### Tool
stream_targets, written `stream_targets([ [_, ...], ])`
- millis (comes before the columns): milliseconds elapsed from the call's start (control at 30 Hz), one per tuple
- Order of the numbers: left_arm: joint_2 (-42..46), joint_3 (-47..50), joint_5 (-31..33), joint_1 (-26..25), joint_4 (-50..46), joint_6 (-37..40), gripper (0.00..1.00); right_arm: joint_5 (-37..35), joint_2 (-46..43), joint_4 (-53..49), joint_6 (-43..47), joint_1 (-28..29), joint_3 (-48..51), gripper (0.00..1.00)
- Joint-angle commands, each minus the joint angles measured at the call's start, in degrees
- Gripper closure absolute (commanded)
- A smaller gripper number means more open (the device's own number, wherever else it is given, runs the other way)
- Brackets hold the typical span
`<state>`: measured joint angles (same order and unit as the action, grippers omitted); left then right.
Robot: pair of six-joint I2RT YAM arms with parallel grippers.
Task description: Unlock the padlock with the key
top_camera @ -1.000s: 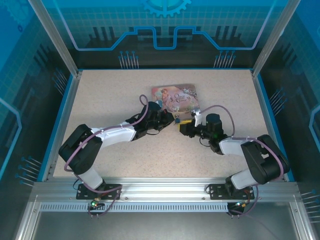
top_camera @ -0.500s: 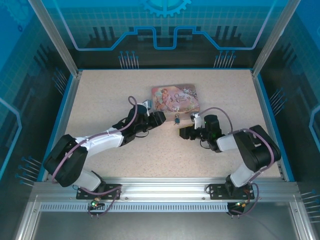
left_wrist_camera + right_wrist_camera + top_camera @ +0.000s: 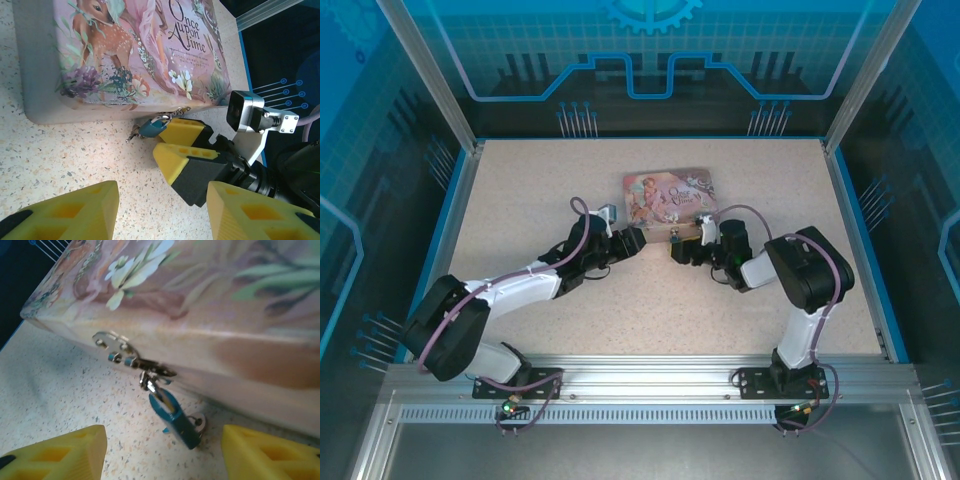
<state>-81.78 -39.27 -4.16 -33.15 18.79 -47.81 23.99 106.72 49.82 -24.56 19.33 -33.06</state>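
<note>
The teal padlock (image 3: 176, 419) hangs by its silver shackle from the hasp of the pink tin (image 3: 135, 50) and rests tilted on the table. The key (image 3: 198, 422) shows as a small silver piece at the padlock's lower end; I cannot tell whether it is inserted. In the left wrist view the padlock (image 3: 152, 128) and the key (image 3: 133, 135) lie by the tin's front wall. My right gripper (image 3: 162, 455) is open just short of the padlock, and its yellow fingers (image 3: 176, 159) do not touch it yet. My left gripper (image 3: 160, 215) is open and empty, further back.
The pink tin (image 3: 670, 194) lies flat at the middle back of the speckled table (image 3: 540, 190). Both grippers, left (image 3: 628, 243) and right (image 3: 678, 250), meet in front of it. Blue rails and frame posts border the table.
The right gripper has moved down toward the tin's front, with its arm folded closer. The left arm has stretched lower and leftward while its gripper stayed near the tin.
</note>
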Motion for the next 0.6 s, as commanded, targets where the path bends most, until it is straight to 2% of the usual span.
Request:
stream_targets([
  [0,1.01,0.62,-0.53,0.52,1.59,1.49,0.49,-1.36,1.94,0.89,-0.1,-0.27,-1.5,0.36],
  [167,-0.37,0.59,-1.96,0.75,2.66,1.42,0.49,4.31,3.36,2.42,-0.48,-0.42,-3.24,0.48],
  [367,-1.8,0.09,-3.6,0.94,3.73,1.21,0.49,7.18,1.84,4.74,-2.01,-0.36,-1.98,0.62],
  [567,-5.46,-1.45,-7.02,0.98,5.79,-0.03,0.49,8.22,0.88,5.95,-3.47,-0.17,-0.58,0.65],
])
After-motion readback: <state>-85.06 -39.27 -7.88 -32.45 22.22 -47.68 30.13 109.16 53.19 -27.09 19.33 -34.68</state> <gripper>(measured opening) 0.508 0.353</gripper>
